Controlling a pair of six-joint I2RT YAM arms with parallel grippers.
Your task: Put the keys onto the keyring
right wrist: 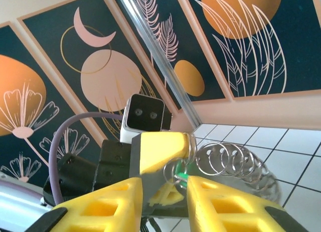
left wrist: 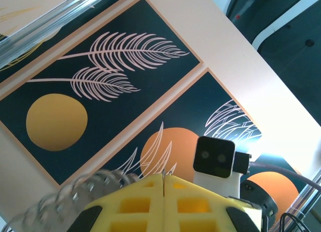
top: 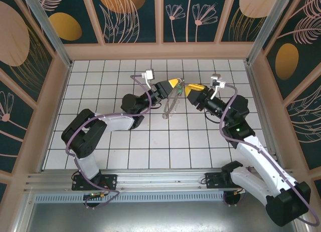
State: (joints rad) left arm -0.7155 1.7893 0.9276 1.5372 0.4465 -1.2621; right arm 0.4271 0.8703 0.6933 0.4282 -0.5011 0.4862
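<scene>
My left gripper (top: 176, 84) is held up over the middle of the floor, shut on the thin wire of the keyring (left wrist: 164, 178). The tan loop (top: 170, 105) hangs down below it. Its silvery rings (right wrist: 230, 159) fan out to the right of the left gripper's yellow finger (right wrist: 163, 147). My right gripper (top: 190, 90) faces the left one tip to tip. In the right wrist view its jaws (right wrist: 164, 186) stand apart. The green-headed key (right wrist: 181, 174) sits among small rings just inside the right-hand finger (right wrist: 225, 202); nothing is clamped between the two.
White tiled floor (top: 150, 142) lies inside a framed enclosure with dark patterned wall panels (top: 130, 16). Aluminium posts stand at the back corners (top: 47, 26). Both arms bend inward over the floor's middle, with their cables looping near the wrists.
</scene>
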